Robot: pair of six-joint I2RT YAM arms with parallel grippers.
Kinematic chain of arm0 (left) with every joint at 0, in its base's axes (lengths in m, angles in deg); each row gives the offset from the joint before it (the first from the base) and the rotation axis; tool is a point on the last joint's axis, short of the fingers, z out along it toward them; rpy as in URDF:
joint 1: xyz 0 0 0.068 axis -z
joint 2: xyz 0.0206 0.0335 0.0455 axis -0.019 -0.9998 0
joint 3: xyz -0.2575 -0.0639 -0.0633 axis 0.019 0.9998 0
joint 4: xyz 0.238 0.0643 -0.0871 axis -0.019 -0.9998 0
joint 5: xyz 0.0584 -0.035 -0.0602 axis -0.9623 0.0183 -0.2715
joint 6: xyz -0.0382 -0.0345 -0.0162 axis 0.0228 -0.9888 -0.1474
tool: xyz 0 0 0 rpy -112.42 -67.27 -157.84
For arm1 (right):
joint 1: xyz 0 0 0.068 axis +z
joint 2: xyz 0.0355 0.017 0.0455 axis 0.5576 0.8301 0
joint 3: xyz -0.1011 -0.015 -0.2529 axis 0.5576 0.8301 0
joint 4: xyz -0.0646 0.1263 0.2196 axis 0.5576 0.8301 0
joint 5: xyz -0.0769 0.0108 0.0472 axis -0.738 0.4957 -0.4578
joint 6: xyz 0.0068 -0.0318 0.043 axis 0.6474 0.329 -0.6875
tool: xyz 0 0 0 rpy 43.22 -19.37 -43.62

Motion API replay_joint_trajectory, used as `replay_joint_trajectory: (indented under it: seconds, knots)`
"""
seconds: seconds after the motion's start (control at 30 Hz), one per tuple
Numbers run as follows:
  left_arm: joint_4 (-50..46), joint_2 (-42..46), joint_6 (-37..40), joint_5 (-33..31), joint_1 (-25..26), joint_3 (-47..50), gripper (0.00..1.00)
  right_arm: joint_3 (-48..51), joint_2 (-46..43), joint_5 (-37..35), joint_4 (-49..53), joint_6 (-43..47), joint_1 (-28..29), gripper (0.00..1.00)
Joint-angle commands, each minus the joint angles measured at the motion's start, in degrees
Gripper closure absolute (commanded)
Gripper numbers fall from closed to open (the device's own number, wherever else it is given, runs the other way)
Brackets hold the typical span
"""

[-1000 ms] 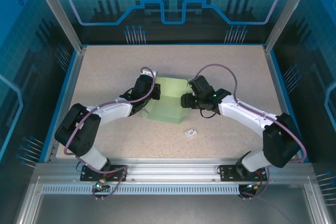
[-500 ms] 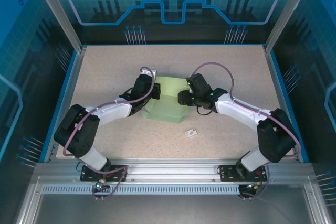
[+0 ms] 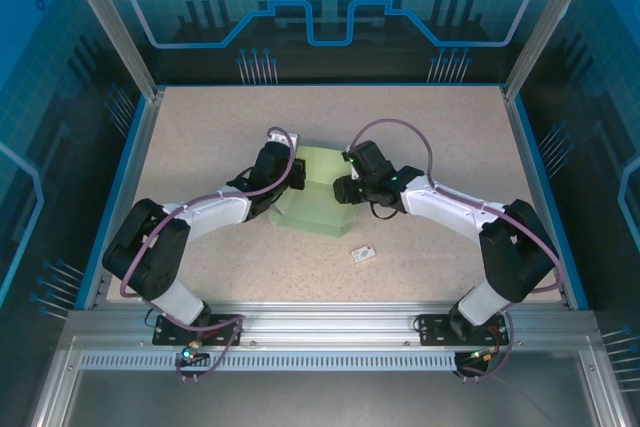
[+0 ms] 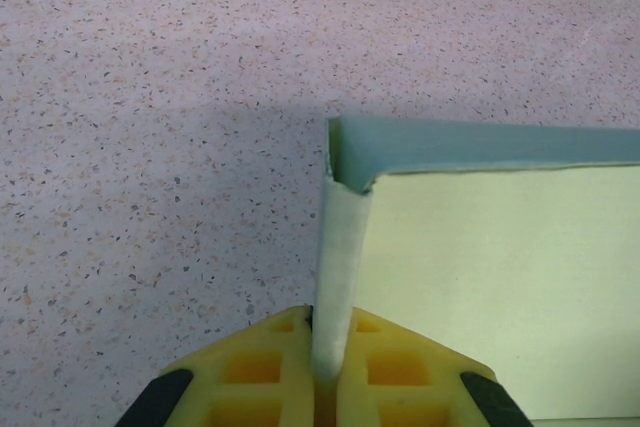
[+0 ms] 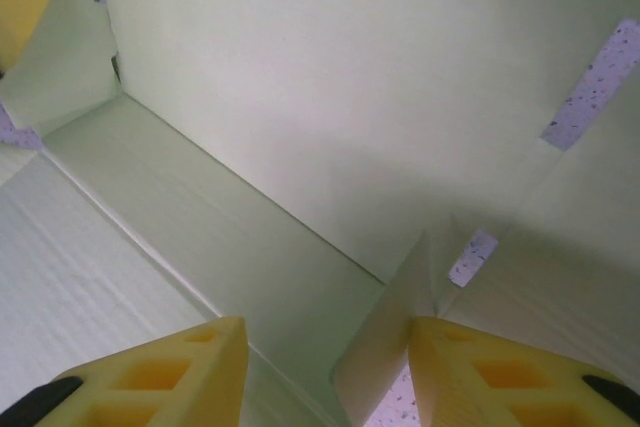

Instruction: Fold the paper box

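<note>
Folding the paper box (image 3: 318,199), mid-table (image 3: 200,127): left gripper (image 4: 330,332) is pinched on the raised side wall (image 4: 340,247); right gripper (image 5: 322,337) is half apart, straddling a small tab (image 5: 385,342). You should close squarely on that tab, fold along its crease, and let the left anchor.

Bench (image 3: 200,137) centre blocked: paper box (image 3: 318,209), walls raised, left arm (image 3: 215,212) and right arm (image 3: 450,209) converging on it. Left fingers (image 4: 390,372) pinched on upright flap; bare bench open beside them. Right fingers (image 5: 170,372) apart inside box, loose flap standing in gap, close to one finger. Far bench strip and side margins free. Small white tag (image 3: 363,253) lies near front. Corner posts (image 3: 105,22) bound far edge.
</note>
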Motion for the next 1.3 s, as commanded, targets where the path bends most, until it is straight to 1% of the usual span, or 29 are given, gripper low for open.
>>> replay_joint_trajectory:
  seconds: [0.0,0.23,0.37,0.43,0.47,0.57,0.7,0.73,0.77,0.9,1.03,1.27]
  knots:
    - [-0.04,1.37,-1.16,0.60,0.65,0.08,0.98,-1.43,-2.85,1.00,3.09,3.89,-0.09,0.50]
    - [-1.89,1.38,-1.68,0.11,-0.05,-0.47,0.98,-3.09,-9.75,4.65,11.55,10.19,-2.27,0.45]
    - [-2.61,1.94,-2.51,0.62,-0.62,-0.56,0.98,-4.85,-13.91,6.93,16.40,13.57,-3.80,0.45]
    - [-3.07,2.23,-3.14,1.36,-1.01,-0.71,0.98,-5.48,-16.30,7.16,18.34,14.73,-5.64,0.44]
    - [-3.23,2.35,-3.54,1.62,-1.19,-0.65,0.98,-5.45,-17.23,7.45,18.77,14.92,-7.13,0.44]
    - [-3.74,3.11,-4.46,2.72,-1.72,-0.25,0.98,-4.01,-20.13,10.96,18.60,13.63,-14.61,0.44]
    - [-4.39,4.52,-5.29,3.61,-2.13,0.49,0.98,0.41,-21.20,16.75,14.41,10.65,-25.32,0.44]
    - [-4.61,4.91,-5.46,3.86,-2.15,0.58,0.98,1.42,-20.49,18.19,13.18,10.39,-27.03,0.45]
    - [-4.81,5.18,-5.68,4.09,-2.15,0.58,0.98,2.21,-19.77,18.98,11.99,10.59,-27.58,0.45]
    - [-5.34,6.04,-6.51,5.34,-2.12,0.72,0.98,5.18,-17.13,23.36,5.33,12.52,-25.20,0.46]
    - [-5.81,6.56,-6.54,5.86,-2.09,0.58,0.98,5.66,-14.33,25.07,1.99,14.24,-21.62,0.46]
    - [-5.98,6.42,-6.59,6.60,-2.06,0.56,0.98,6.53,-12.66,30.91,-3.26,13.42,-19.61,0.49]
